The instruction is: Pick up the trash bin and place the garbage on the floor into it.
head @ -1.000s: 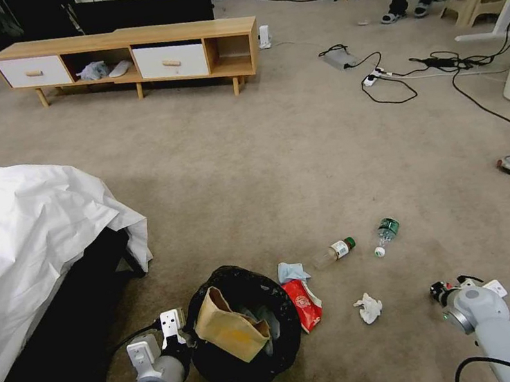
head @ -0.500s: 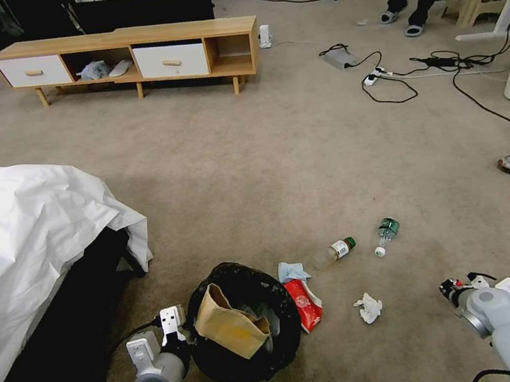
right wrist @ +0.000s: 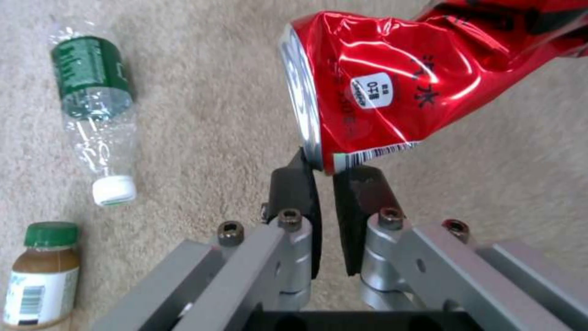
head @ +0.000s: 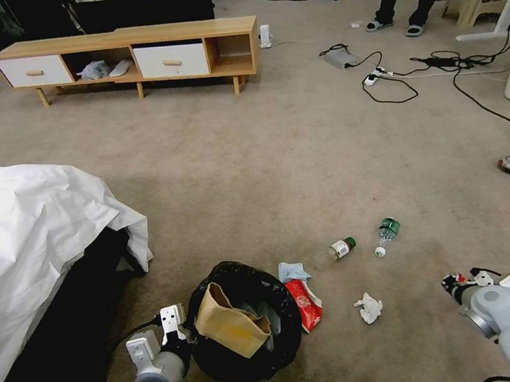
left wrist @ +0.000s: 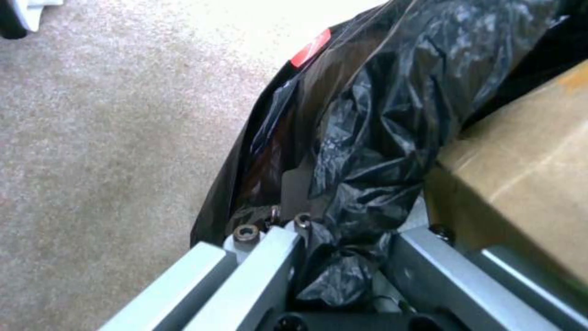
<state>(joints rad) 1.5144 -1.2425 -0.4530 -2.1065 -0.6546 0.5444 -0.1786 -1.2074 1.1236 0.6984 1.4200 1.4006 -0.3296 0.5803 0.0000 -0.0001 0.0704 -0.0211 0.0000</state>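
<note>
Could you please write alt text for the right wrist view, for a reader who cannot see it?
The right gripper pinches the rim of a crushed red can, held above beige carpet. Beside it on the carpet lie a clear green-labelled bottle with a white cap and a small green-capped brown bottle.

It looks like a bedroom staged inside a lab: a bed (head: pixel 22 243) with white sheet, a low wooden TV cabinet (head: pixel 128 59), carpet floor (head: pixel 261 151), and loose cables (head: pixel 430 67) with power strip.

Beige carpet (head: pixel 249 153), a low wooden cabinet (head: pixel 128 59), white-sheeted bed (head: pixel 22 243), perhaps stools behind.
</note>
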